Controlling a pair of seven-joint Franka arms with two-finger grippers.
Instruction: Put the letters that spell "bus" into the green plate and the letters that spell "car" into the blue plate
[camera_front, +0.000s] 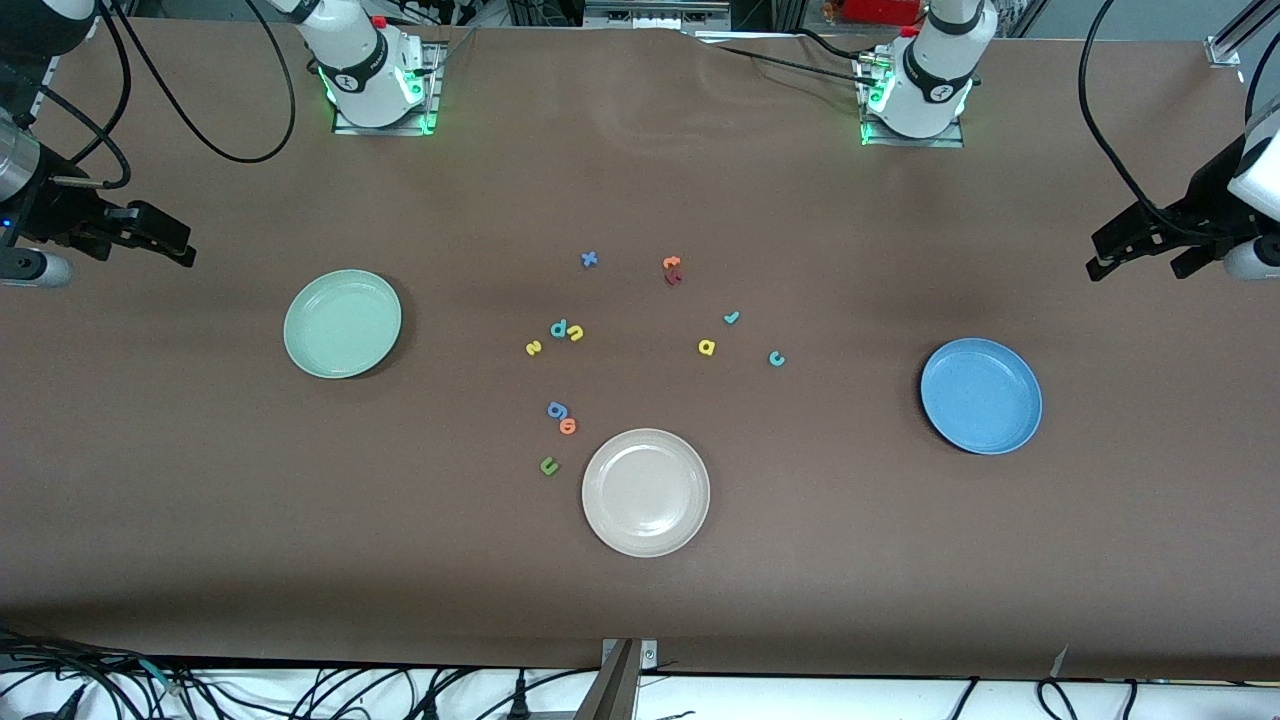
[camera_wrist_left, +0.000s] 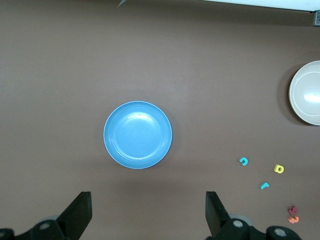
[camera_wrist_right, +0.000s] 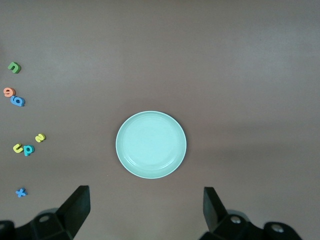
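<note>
The mint-green plate (camera_front: 342, 323) (camera_wrist_right: 151, 144) lies empty toward the right arm's end, and the bright blue plate (camera_front: 981, 395) (camera_wrist_left: 137, 135) lies empty toward the left arm's end. Between them on the table lie the teal b (camera_front: 558, 328), yellow u (camera_front: 576, 333) and yellow s (camera_front: 533, 347) in one cluster. The teal r (camera_front: 732, 317), yellow a (camera_front: 706, 347) and teal c (camera_front: 776, 358) lie nearer the blue plate. My right gripper (camera_front: 185, 247) (camera_wrist_right: 145, 207) hangs open and empty beside the green plate. My left gripper (camera_front: 1140, 262) (camera_wrist_left: 147, 210) hangs open and empty beside the blue plate.
A beige plate (camera_front: 646, 491) sits nearest the front camera at mid-table. Beside it lie a green u (camera_front: 549, 465), an orange e (camera_front: 568, 426) and a blue g (camera_front: 556, 409). A blue x (camera_front: 589, 259) and stacked orange and dark red letters (camera_front: 672, 270) lie nearer the bases.
</note>
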